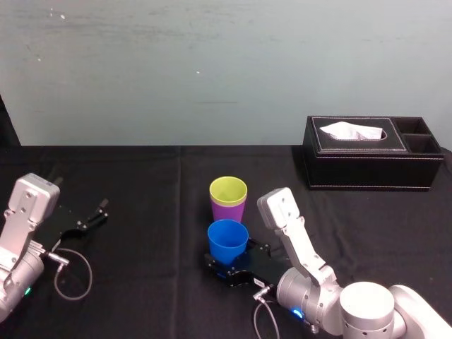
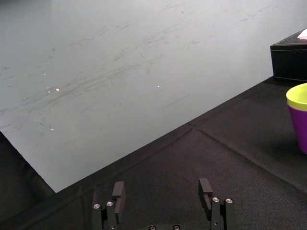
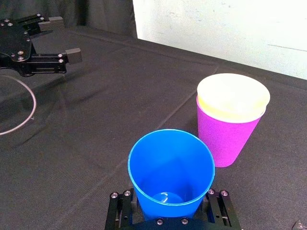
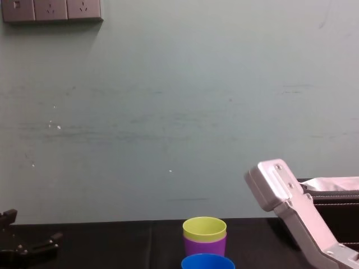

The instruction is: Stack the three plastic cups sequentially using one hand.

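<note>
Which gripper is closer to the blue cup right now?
Right. The right gripper grips the blue cup near its base; the left gripper sits open, far off to its left.

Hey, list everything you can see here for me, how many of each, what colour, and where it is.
blue cup: 1, blue, upright, near middle of the table, just in front of the other two cups
yellow-green cup: 1, yellow-green, nested inside the purple cup
purple cup: 1, purple, upright, table centre
tissue box: 1, black, back right, white tissue sticking out
table cloth: 1, black, covers the table
wall sockets: a row, grey, high on the wall at left
cable: 1 loop, grey, beside the left arm
left gripper: 1, black, open, parked at the table's left
right gripper: 1, black, closed around the blue cup
</note>
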